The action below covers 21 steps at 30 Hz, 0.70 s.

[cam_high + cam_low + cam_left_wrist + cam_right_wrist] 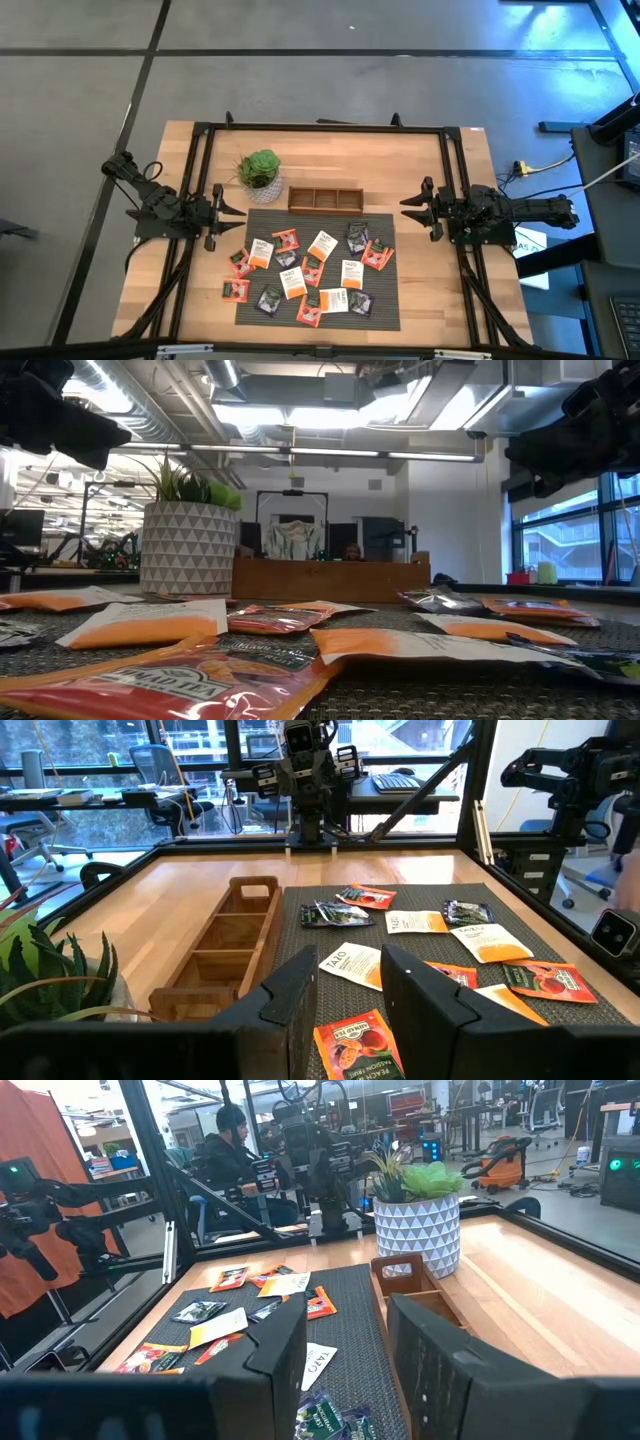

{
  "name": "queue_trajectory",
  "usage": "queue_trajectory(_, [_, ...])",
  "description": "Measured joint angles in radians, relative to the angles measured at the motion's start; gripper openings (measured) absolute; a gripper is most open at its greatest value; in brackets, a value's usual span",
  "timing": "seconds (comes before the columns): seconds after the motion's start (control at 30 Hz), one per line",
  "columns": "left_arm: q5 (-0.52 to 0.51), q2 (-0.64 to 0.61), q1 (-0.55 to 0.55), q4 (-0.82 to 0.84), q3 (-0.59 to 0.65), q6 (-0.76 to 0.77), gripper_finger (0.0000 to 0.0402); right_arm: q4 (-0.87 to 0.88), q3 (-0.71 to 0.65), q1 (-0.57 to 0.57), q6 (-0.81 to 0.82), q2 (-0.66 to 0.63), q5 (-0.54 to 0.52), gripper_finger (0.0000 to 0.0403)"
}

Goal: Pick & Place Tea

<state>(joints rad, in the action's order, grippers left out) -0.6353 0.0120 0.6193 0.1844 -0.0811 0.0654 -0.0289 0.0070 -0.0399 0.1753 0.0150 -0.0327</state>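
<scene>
Several small flat tea sachets [305,270], orange-red, white and dark, lie scattered flat on a dark ribbed mat [385,305]. In the left wrist view the tea sachets [430,935] spread beyond my left fingers. The right wrist view shows the sachets [250,1300] on the mat past my right fingers. My left gripper [238,210] hovers open at the mat's left far corner, above the table. My right gripper [408,208] hovers open at the mat's right far corner. Neither holds anything.
A brown three-compartment wooden tray [325,200] sits just beyond the mat's far edge. A green potted plant [260,172] in a white patterned pot stands left of it. A black frame [320,128] rims the table. A person [225,1145] sits in the room behind.
</scene>
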Motion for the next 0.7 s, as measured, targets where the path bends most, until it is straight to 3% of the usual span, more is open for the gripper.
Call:
queue_trajectory(0.43, [0.0, 0.0, 0.0, 0.0, 0.0, 0.0, 0.0109, 0.0, 0.0, 0.0, -0.002, 0.0, 0.0, 0.0142])
queue_trajectory(0.7, [0.0, 0.0, 0.0, 0.0, 0.0, 0.0, 0.0109, -0.001, 0.0, 0.0, -0.318, 0.0, -0.011, 0.0142])
